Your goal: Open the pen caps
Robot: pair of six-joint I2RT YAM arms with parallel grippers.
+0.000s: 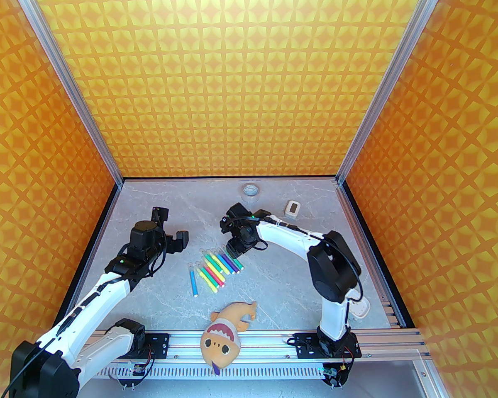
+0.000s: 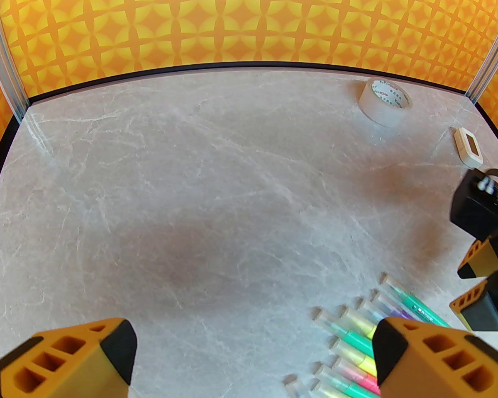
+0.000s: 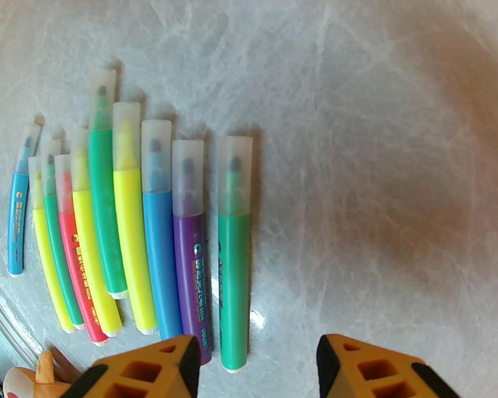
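Left gripper (image 2: 253, 363), orange and black, is spread wide above the grey marble table (image 2: 191, 180), holding nothing. Beside it lie slim coloured plastic markers (image 3: 157, 243), with small see-through whitish pen caps (image 3: 235, 172) on their far ends. Right gripper (image 3: 259, 367) hangs by their near ends, half spread and empty. It should pinch one barrel tight, so the other can pull the cap straight off.

Open table (image 3: 357, 98) lies just beyond the pen caps (image 3: 235, 172).
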